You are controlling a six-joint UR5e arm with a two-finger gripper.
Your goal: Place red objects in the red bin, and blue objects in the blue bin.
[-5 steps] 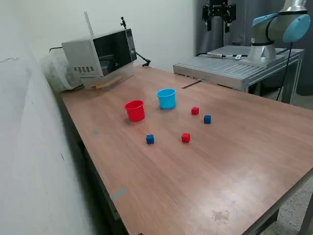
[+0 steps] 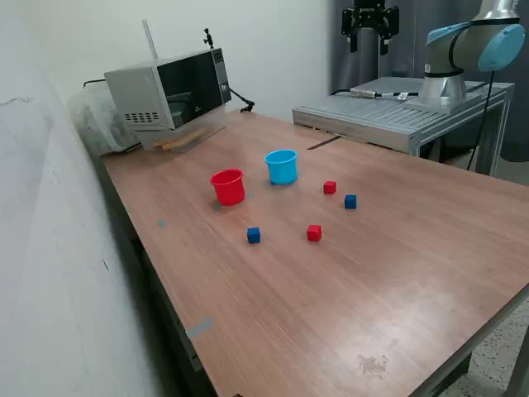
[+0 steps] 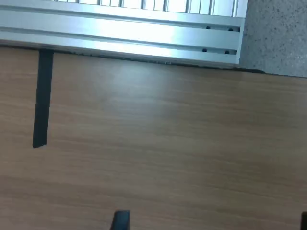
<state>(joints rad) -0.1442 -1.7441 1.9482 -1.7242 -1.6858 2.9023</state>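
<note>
- Gripper (image 2: 369,43) hangs high above the far table edge, fingers apart, holding nothing.
- Red cup (image 2: 228,186) and blue cup (image 2: 282,166) stand upright, near each other, mid-table (image 2: 372,281).
- Red cubes (image 2: 330,188) (image 2: 314,233) and blue cubes (image 2: 350,201) (image 2: 254,236) lie loose on the wood beside the cups.
- Wrist view: bare wood, a black tape strip (image 3: 42,98), an aluminium rail (image 3: 124,33).

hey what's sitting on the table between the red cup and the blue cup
Nothing. In the exterior view the red bin and the blue bin stand apart, with only bare table in the gap.
</note>
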